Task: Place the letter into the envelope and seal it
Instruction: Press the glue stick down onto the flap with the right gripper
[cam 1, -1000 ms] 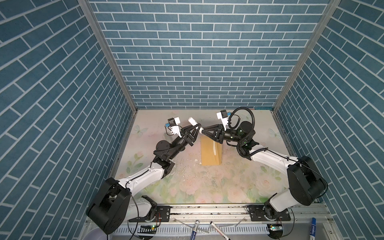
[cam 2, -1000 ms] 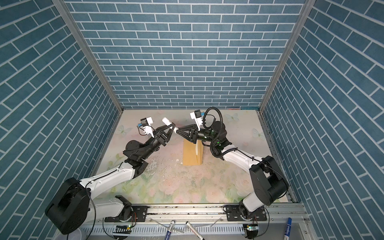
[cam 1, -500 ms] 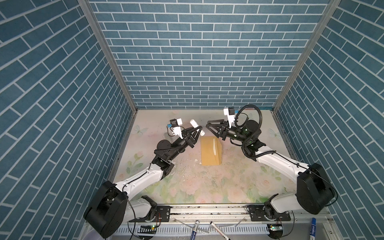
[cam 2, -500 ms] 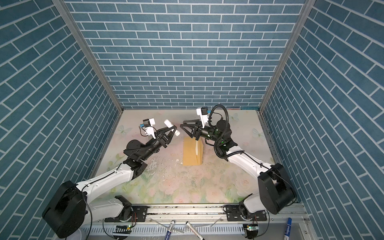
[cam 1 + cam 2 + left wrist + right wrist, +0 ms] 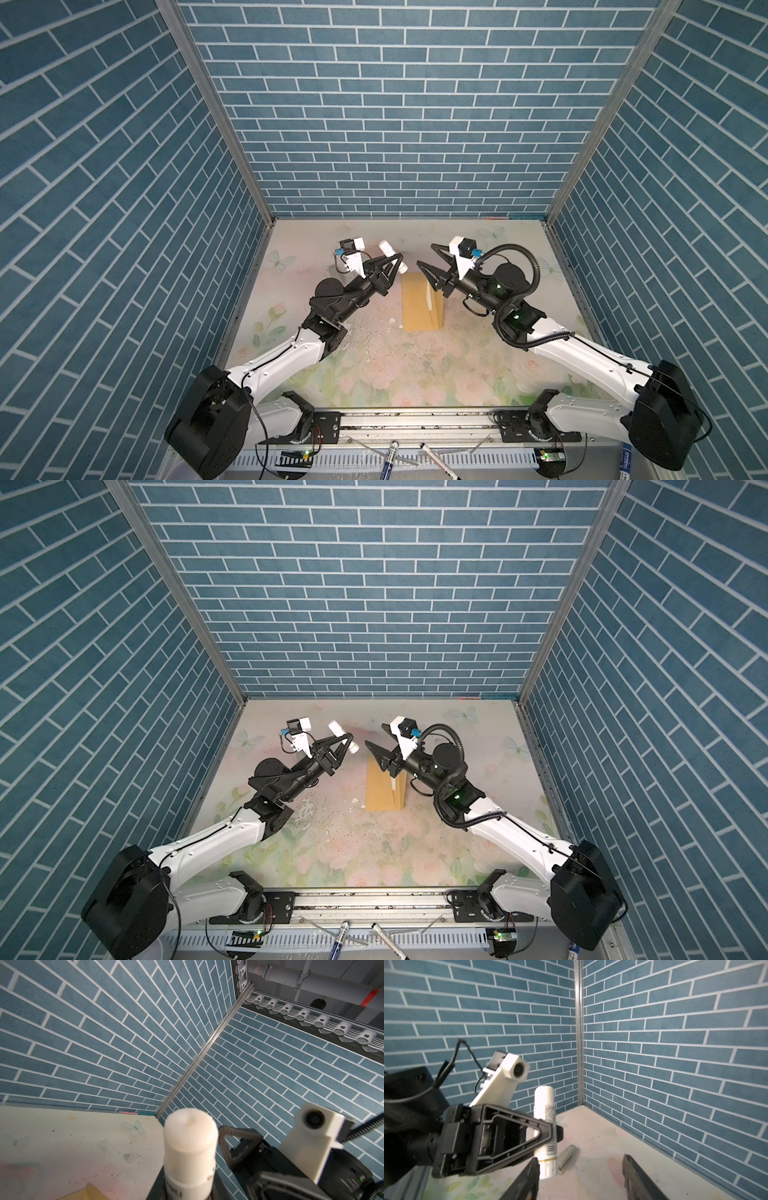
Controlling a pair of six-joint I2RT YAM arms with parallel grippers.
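Clamping a white tube (image 5: 387, 248), left hand (image 5: 397, 262) hovers beside the envelope (image 5: 417, 307); right hand (image 5: 425, 254) gapes above it

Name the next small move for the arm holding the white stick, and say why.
Likely hold the white stick still in the left gripper, so the right gripper can grasp its end. The right gripper stands open, empty, clear of the stick; nothing touches the envelope. Whether the stick is capped is unclear.

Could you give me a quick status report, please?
Left gripper shut on glue stick. Right gripper open, empty. Envelope lying on table, not gripped. Nothing blocking it.
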